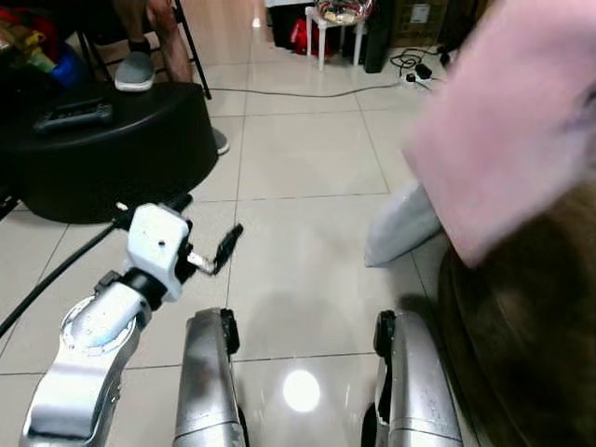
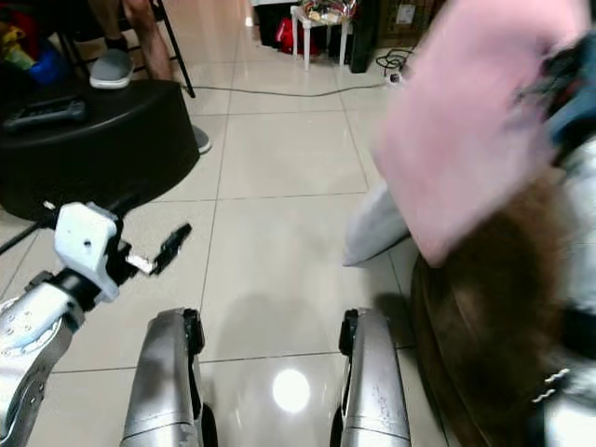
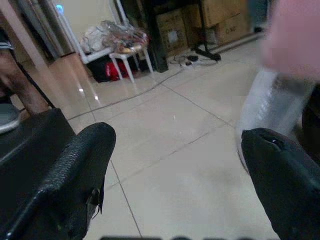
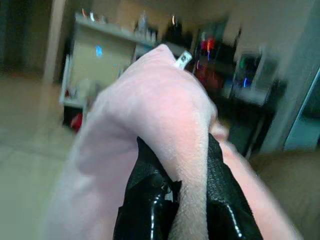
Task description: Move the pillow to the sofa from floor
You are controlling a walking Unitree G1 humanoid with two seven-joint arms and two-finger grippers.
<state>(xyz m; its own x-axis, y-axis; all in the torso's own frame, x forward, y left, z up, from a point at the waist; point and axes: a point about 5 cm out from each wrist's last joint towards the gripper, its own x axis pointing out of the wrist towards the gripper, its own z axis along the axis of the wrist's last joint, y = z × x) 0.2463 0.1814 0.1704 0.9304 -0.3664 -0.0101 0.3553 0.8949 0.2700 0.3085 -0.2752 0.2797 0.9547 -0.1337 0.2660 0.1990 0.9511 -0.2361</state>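
Observation:
A pink pillow [image 1: 507, 130] hangs in the air at the right, above the brown sofa [image 1: 531, 326]. My right gripper [image 4: 177, 145] is shut on a fold of the pink pillow [image 4: 150, 110], its black fingers [image 4: 142, 200] pinching the fabric from both sides. A white pillow [image 1: 400, 228] lies on the tiled floor, leaning against the sofa's edge below the pink one. My left gripper [image 1: 226, 244] is held out low over the floor at the left, open, with nothing between its fingers [image 3: 75, 175].
A black round ottoman [image 1: 112, 154] with a remote [image 1: 74, 114] on it stands at the left. One of a person's feet [image 1: 137, 70] rests on top of it, the other behind it. A white stool [image 1: 331, 28] and a cable [image 1: 307, 91] are at the back.

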